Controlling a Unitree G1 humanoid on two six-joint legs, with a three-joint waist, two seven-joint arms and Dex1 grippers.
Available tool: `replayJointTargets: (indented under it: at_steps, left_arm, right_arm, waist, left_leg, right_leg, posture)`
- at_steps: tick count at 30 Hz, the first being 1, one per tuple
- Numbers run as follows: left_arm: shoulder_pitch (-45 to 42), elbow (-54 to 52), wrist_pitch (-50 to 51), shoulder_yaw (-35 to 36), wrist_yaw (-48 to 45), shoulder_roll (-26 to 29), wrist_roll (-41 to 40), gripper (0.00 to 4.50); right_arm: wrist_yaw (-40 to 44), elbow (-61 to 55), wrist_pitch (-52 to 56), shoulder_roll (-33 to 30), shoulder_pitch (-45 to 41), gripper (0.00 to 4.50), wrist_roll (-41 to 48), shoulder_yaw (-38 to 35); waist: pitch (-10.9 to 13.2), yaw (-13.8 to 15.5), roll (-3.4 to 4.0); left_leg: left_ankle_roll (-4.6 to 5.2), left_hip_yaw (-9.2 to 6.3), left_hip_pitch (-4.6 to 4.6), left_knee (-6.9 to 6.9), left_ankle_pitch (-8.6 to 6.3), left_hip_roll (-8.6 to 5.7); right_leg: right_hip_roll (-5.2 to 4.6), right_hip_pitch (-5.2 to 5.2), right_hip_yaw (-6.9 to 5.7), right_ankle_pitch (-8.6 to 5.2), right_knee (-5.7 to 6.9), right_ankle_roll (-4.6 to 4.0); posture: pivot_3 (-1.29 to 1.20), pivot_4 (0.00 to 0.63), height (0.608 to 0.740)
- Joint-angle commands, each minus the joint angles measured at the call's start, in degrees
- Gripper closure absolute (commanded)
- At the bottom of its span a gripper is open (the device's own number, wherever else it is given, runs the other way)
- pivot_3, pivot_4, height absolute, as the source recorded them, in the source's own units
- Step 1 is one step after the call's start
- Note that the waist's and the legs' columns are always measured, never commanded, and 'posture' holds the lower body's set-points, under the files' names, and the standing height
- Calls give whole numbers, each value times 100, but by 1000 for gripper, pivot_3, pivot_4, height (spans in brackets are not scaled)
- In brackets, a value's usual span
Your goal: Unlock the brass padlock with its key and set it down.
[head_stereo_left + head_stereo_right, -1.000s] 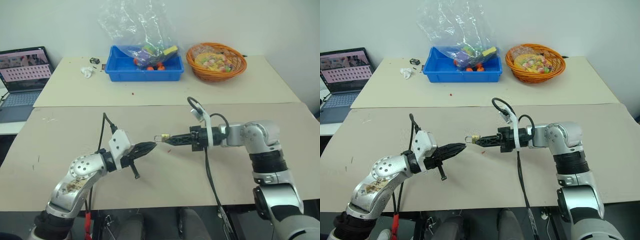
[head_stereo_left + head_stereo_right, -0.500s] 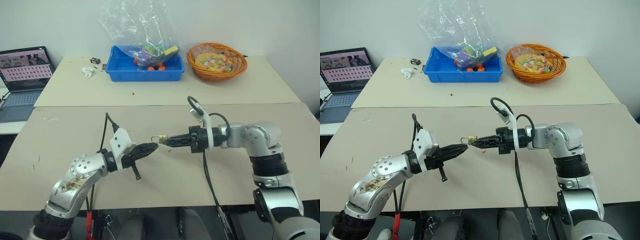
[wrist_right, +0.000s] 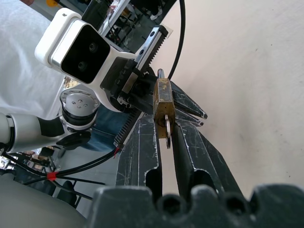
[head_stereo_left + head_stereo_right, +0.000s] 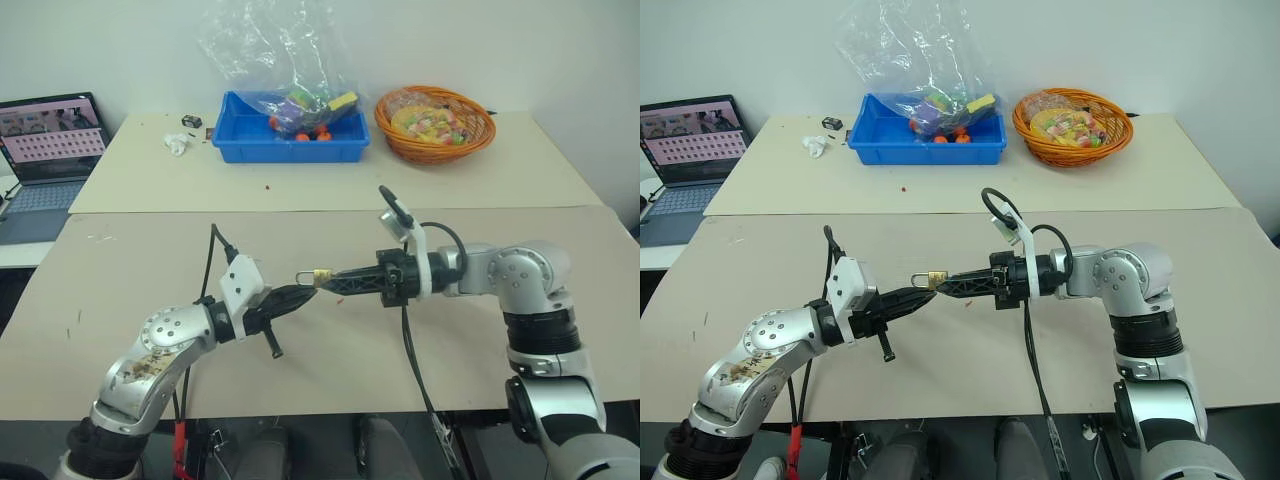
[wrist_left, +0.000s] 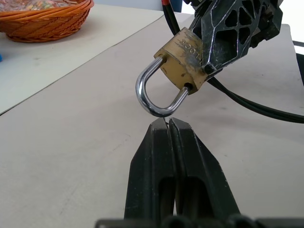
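We can see raised letters stamped on the padlock (image 5: 186,56), but they are turned and worn, so we cannot read them for sure. The padlock has a small, dull gold body that looks scratched, and a smooth, shiny silver loop shaped like a U. It is up in the air over the counter (image 4: 330,235), held at its body by our right fingers (image 5: 228,33), which are black, hard and full of small holes. Its loop points at our left fingers (image 5: 183,166). Those are black and smooth, pressed tight together, with the tips just under the loop. A very thin sliver pokes out between the left tips, but we cannot tell if it is the key. In the right wrist view a thin silver round edge (image 3: 168,134) sits at the lock's lower end between the fingers, and we cannot make out what it is either. At the back of the counter are a blue plastic bin (image 4: 285,140) with a crinkly clear bag (image 4: 270,50) in it and an orange woven basket (image 4: 435,122) of bright wrapped things. A laptop (image 4: 45,150) is off to the left, cut off by the edge, and its screen is too small to read.
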Motion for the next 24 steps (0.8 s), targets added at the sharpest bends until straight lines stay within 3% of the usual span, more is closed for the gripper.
replayJointTargets:
  at_steps: [1, 12, 24]
  left_arm:
    - [-83, -266, 2, 76, 11, 2, -15, 4375]
    - [-50, -339, 56, 108, 75, -1, -8, 4375]
    - [-25, -422, 148, 108, 100, 3, -64, 4375]
  right_arm:
    - [-26, 28, -127, -12, -88, 4498, -17, -103]
    - [25, 210, -247, -37, -74, 4498, -253, 48]
    - [91, 59, -12, -78, -85, 4498, 73, -131]
  waist:
    - [0, 2, 0]
    - [0, 1, 0]
    - [0, 1, 0]
  left_leg:
    - [0, 0, 0, 0, 0, 0]
    - [0, 1, 0, 0, 0, 0]
    - [0, 1, 0, 0, 0, 0]
  right_leg:
    - [0, 0, 0, 0, 0, 0]
    - [0, 0, 1, 0, -1, 0]
    - [0, 0, 1, 0, 0, 0]
  posture:
    - [0, 150, 735]
    - [0, 150, 735]
    - [0, 150, 735]
